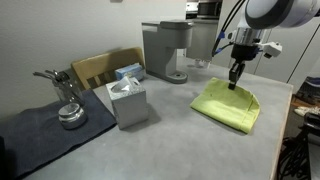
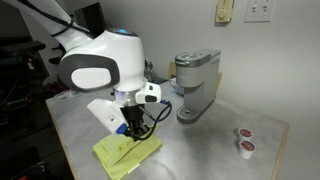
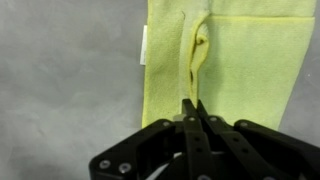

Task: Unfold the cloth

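Mostly flat on the grey tabletop (image 1: 180,140), the yellow-green cloth (image 3: 245,70) lies folded, with a raised ridge running along it in the wrist view and a small white label (image 3: 145,45) at one edge. The tool (image 3: 191,104) stands at the near end of that ridge, its two black fingers (image 3: 186,125) drawn almost together so that only a narrow slit shows between them, and the pinched crease of fabric sits at their tips. In an exterior view the tool (image 1: 236,84) points straight down from the white arm onto the upper part of the cloth (image 1: 228,108), which rests near the right-hand edge of the tabletop. In an exterior view the tool (image 2: 136,131) touches the cloth (image 2: 125,157) close to the front corner of the tabletop (image 2: 200,150).

A grey coffee machine (image 1: 165,50) stands just behind the cloth, well clear of it. Further along are a grey tissue box (image 1: 128,102), a blue-and-white box (image 1: 98,68) behind it, and a dark mat (image 1: 40,128) carrying a shiny metal utensil (image 1: 66,100). Two coffee pods (image 2: 244,140) sit on the tabletop beyond the coffee machine (image 2: 195,85), beneath a light-switch plate (image 2: 258,10).
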You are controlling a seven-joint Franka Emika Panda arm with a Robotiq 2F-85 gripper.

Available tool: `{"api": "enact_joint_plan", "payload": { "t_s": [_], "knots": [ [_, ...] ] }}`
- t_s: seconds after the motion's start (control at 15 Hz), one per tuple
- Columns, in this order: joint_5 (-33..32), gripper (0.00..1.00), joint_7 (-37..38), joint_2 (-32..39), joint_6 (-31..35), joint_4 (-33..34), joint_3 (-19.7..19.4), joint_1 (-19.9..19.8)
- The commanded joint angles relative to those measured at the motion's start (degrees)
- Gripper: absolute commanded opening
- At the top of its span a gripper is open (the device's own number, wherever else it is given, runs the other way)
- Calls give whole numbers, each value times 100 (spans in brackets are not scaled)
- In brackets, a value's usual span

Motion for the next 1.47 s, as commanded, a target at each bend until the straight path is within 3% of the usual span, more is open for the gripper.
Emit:
{"api": "enact_joint_plan", "payload": {
  "t_s": [0.0,1.4],
  "knots": [
    [13,0,-132,-333,-154,-189,-32,103],
    [-47,0,43,-581,-222,-302,3,749]
  ]
}}
